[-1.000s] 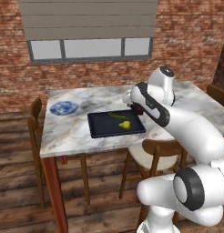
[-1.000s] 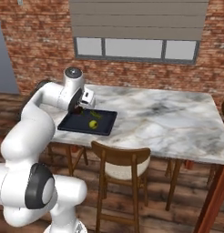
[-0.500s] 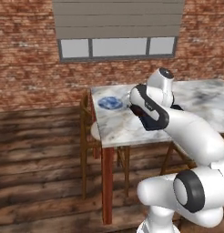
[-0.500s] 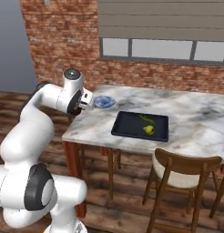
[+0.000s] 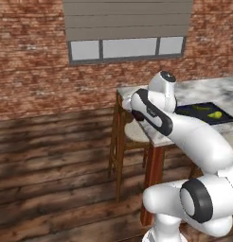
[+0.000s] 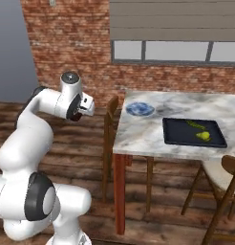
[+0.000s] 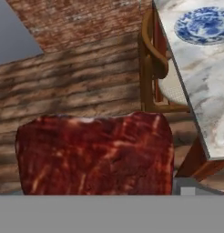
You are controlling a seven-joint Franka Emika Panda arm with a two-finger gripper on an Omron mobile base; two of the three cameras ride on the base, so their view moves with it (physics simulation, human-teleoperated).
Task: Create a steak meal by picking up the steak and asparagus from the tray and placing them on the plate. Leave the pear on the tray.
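In the right base view the hand (image 6: 86, 106) hangs out over the wooden floor (image 6: 90, 143), well off the left end of the bench (image 6: 153, 134). Up close in the hand view, the steak (image 7: 93, 154) sits big and red right at the fingers — the hand is gripping the steak, with its fingers spread wide around it. Next comes a wooden chair (image 6: 110, 139) pushed in at the left end of the bench. On the bench, the plate (image 6: 140, 109) is near the left end, blue and white, with nothing on it; in the hand view it lies at about 1 o'clock (image 7: 202, 25). To the right of the plate, at about 4 o'clock from it, is the black tray (image 6: 193, 131). On the tray the thin green asparagus (image 6: 193, 125) lies toward the back — and the yellow pear (image 6: 203, 136) is just beside it, nearer the front. Another chair (image 6: 222, 186) stands at the front right.
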